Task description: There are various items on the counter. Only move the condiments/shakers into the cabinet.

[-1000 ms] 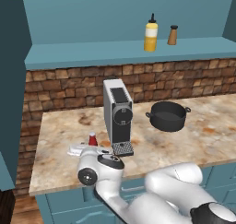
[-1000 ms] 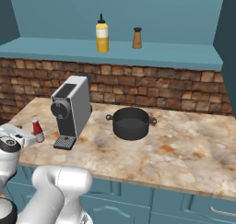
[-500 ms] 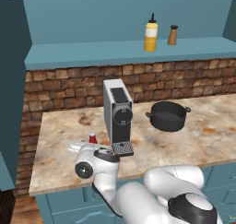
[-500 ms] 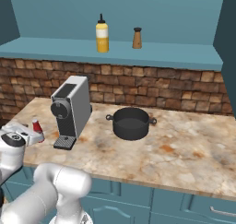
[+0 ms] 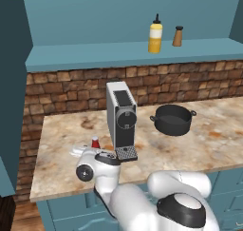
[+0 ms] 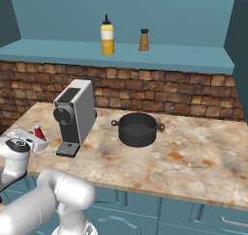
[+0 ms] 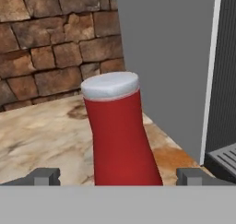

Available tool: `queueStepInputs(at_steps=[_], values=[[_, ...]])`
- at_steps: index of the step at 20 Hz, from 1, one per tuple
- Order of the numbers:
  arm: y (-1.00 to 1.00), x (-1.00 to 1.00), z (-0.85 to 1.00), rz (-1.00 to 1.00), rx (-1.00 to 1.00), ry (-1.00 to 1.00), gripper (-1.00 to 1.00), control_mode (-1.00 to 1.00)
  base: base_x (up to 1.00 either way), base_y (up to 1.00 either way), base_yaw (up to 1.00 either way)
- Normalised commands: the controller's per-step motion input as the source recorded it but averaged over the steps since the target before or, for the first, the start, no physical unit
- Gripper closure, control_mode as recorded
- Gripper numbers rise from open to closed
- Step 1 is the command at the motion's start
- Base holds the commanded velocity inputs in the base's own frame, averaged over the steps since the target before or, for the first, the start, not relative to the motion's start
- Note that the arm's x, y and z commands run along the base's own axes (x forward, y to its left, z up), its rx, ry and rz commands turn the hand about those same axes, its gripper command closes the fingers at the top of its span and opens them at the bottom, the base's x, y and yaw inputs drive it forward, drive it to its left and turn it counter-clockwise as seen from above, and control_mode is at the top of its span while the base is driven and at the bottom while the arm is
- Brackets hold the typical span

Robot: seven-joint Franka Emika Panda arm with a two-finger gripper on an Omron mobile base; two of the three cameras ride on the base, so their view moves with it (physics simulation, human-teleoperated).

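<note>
hovering low over the marbled bench (image 5: 66, 163), our end effector (image 7: 117, 177) has its fingers spread wide, the red ketchup bottle (image 7: 120, 138) standing upright between them, not clamped. it stands just left of the coffee machine (image 5: 121, 118). up on the cabinet shelf (image 5: 95, 56) we see the yellow squeeze bottle (image 5: 155, 35) and wooden shaker (image 5: 178, 36) side by side.

Marbled counter (image 5: 218, 135) (ketchup bottle (image 7: 120, 131), coffee machine (image 5: 121, 120), pot (image 5: 173, 119))
</note>
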Motion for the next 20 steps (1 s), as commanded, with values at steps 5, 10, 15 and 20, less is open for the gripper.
queueStepInputs(at_steps=[5, 10, 15, 20], values=[[0.00, 0.28, -0.12, -0.02, -0.02, 0.04, -1.00, -1.00, 0.00, 0.00, 0.00], [0.04, 0.25, -0.07, 0.00, -0.05, 0.04, 1.00, -1.00, 0.00, 0.00, 0.00], [0.00, -0.04, 0.00, 0.00, 0.00, 0.01, 1.00, -1.00, 0.00, 0.00, 0.00], [0.01, -0.40, 0.76, -0.02, 0.01, -0.02, 1.00, -1.00, 0.00, 0.00, 0.00]])
